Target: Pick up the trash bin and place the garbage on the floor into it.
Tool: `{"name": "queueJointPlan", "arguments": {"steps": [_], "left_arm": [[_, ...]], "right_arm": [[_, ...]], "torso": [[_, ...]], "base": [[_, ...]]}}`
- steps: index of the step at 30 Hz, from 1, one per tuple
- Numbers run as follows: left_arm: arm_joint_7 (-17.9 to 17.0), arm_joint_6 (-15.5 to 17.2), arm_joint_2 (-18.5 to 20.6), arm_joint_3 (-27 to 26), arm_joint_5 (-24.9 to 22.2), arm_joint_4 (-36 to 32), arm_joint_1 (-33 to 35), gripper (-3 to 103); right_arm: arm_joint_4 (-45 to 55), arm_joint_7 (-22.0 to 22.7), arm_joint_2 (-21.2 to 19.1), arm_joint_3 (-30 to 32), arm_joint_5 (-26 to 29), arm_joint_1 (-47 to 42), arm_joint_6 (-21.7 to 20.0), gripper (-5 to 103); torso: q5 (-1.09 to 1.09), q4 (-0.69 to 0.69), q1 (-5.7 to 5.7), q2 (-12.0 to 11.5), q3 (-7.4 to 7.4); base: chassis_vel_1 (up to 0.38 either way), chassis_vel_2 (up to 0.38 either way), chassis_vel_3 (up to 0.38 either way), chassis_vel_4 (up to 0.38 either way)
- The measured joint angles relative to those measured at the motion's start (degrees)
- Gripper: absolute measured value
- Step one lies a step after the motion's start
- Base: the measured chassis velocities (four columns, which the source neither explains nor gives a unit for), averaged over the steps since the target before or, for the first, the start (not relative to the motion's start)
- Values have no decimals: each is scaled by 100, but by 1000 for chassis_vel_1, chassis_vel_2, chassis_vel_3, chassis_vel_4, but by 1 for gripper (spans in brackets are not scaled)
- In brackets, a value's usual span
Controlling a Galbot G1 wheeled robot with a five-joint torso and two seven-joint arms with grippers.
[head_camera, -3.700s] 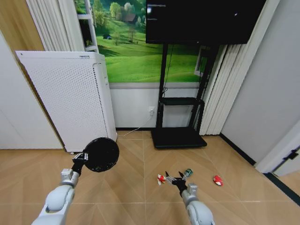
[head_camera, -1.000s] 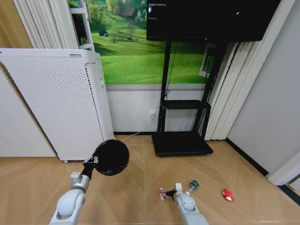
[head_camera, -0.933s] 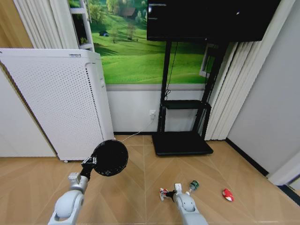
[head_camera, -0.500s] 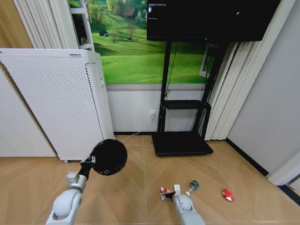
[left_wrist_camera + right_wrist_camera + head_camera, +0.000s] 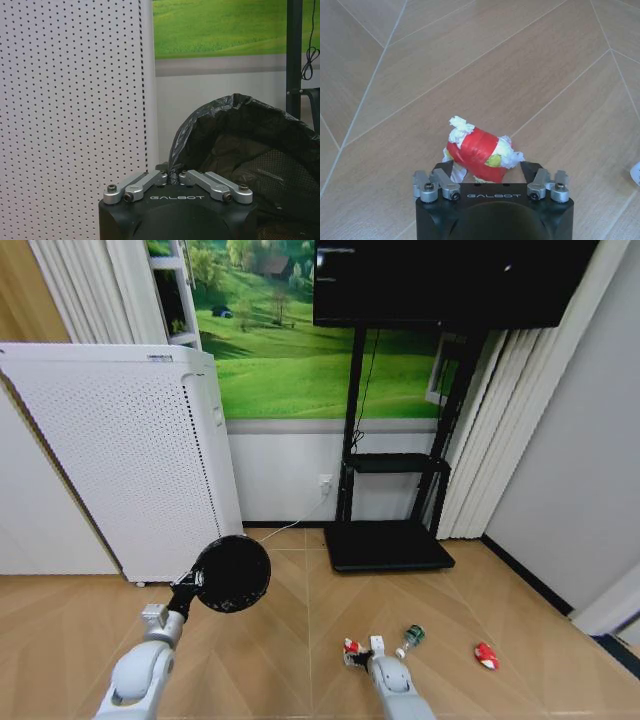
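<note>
The trash bin [image 5: 231,574], lined with a dark bag, is hanging in the air off the left gripper [image 5: 172,176], whose jaws are pinching the bag-covered rim, in front of the white perforated appliance [image 5: 120,455]. The right gripper [image 5: 490,176] is sitting low over the wooden floor [image 5: 300,640] with its jaws spread around the red-and-white crumpled wrapper [image 5: 479,155], while the small greenish bottle [image 5: 413,636] and red scrap [image 5: 485,655] are lying further right. Risks: jaws closing off-centre and squirting the wrapper sideways, or the thin rim pinch slipping on the bag so the bin is swinging or dropping.
</note>
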Motion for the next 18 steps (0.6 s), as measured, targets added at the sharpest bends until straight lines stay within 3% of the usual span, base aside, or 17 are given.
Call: {"name": "queueJointPlan", "arguments": {"steps": [8, 12, 15, 18], "left_arm": [[2, 0, 3, -29, -8, -92, 46, 4], [3, 6, 3, -30, -9, -119, 67, 4], [10, 13, 3, -41, -11, -139, 86, 4], [27, 14, 6, -53, -13, -139, 86, 4]], "right_arm": [[39, -6, -60, 0, -10, -35, 67, 45], [84, -8, -78, 3, 3, -61, 76, 40], [141, -10, -95, 32, 10, -112, 81, 27], [175, -9, -101, 46, 11, -141, 81, 26]], "torso": [[0, 0, 0, 0, 0], [0, 0, 0, 0, 0], [0, 0, 0, 0, 0], [0, 0, 0, 0, 0]], "base": [[0, 0, 0, 0], [0, 0, 0, 0], [0, 0, 0, 0], [0, 0, 0, 0]]}}
